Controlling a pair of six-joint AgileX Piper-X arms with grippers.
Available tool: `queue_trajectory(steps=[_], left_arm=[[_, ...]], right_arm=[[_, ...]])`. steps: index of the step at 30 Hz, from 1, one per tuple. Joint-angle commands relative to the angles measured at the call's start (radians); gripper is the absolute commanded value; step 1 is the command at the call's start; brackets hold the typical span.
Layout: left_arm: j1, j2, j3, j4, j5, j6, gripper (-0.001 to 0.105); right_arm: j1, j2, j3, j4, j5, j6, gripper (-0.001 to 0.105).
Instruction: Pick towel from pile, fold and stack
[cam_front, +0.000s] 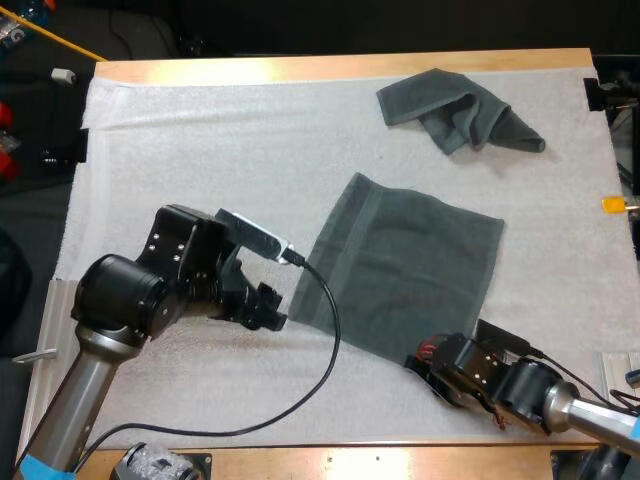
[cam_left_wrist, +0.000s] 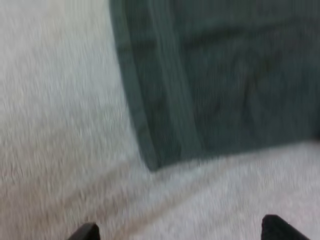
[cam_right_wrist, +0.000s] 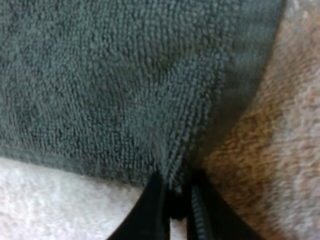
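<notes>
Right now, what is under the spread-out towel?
The white mat shows around the spread-out towel, so the towel lies on it. Anything else beneath is covered by the cloth and cannot be seen. At the towel's near corner, the right hand pinches the edge.

Black left end effector (cam_front: 274, 308), grey tubular arm links (cam_front: 80, 385).

A dark grey-green terry towel (cam_front: 400, 265), matt and looped in its pile, with a flatter woven band along one edge, lies on a white mat (cam_front: 200, 150) of nubbly, fleecy cloth. A second towel (cam_front: 455, 110) of the same soft cloth sits crumpled. The table (cam_front: 340, 68) rim shows pale, smooth wood with a slight sheen. The left arm (cam_front: 120, 290) wears a black casing with a satin gloss. The right claw (cam_right_wrist: 175, 200) has matt black fingers (cam_right_wrist: 200, 220), one finely ribbed.
</notes>
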Motion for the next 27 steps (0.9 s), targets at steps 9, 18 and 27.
queue_trajectory(steps=[9,18,27], left_arm=[[0.001,0.113,0.114,-0.163,0.144,-0.001,0.061],[0.001,0.293,0.21,-0.281,0.145,-0.001,0.061],[0.001,0.445,0.21,-0.342,0.145,-0.001,0.061]], right_arm=[[-0.001,-0.066,0.004,0.069,0.028,-0.036,0.0],[-0.001,-0.072,0.004,0.069,0.028,-0.036,0.0],[-0.001,-0.072,0.004,0.069,0.028,-0.036,0.0]])
